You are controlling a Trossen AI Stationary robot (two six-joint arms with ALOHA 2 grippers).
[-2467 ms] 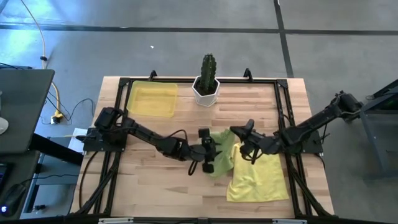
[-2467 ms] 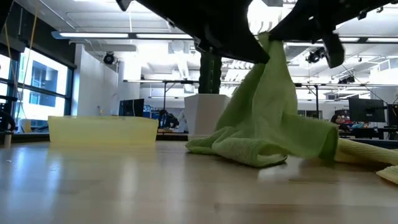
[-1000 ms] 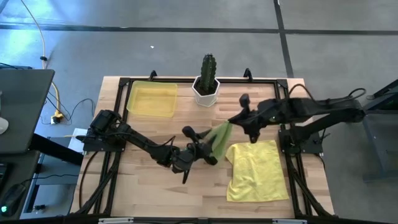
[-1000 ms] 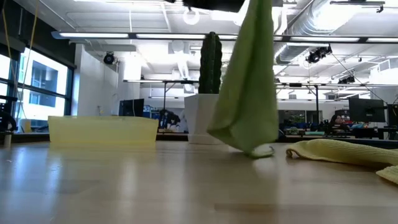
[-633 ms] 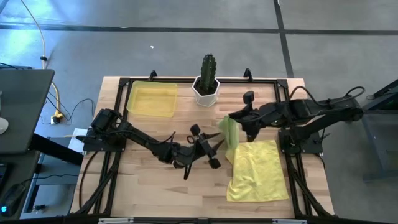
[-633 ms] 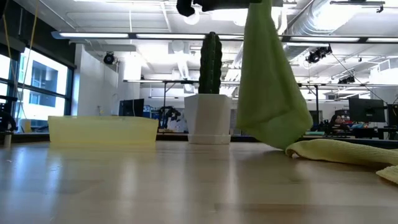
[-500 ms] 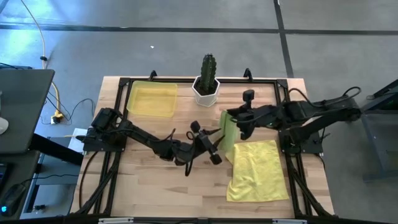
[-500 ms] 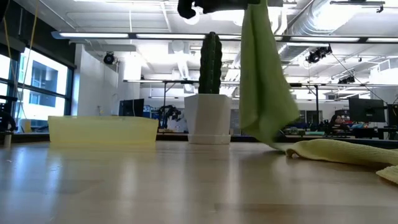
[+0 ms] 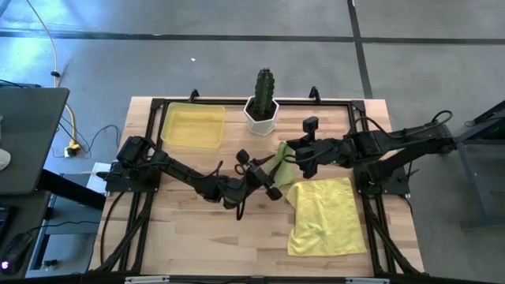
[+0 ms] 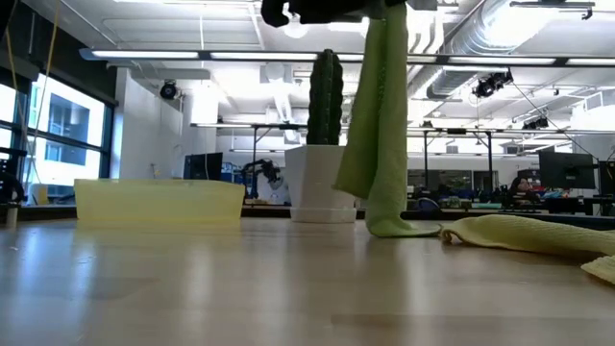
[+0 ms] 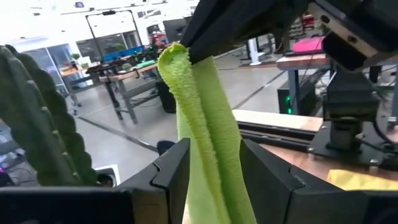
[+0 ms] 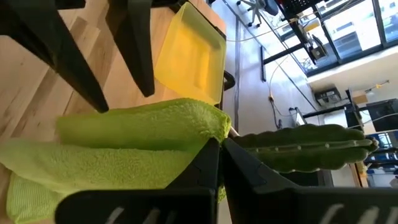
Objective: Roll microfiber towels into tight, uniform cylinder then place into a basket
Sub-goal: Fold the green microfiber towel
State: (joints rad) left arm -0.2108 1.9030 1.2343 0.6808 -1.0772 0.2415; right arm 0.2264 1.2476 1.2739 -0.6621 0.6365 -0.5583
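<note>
The right gripper (image 9: 293,155), clenched on the green towel (image 9: 282,163), is now dangling it straighter than a moment ago, hem brushing the table (image 9: 189,237) beside the yellow towel (image 9: 325,217). The left gripper (image 9: 266,175) is closing in, its released fingers (image 11: 171,171) straddling the cloth, likely to take a corner. Rolling isn't begun; the basket (image 9: 193,126) is sitting bare. No readable writing.

bare wood up front (image 9: 205,229) — cactus pot (image 9: 261,114) beside basket (image 9: 192,126)
</note>
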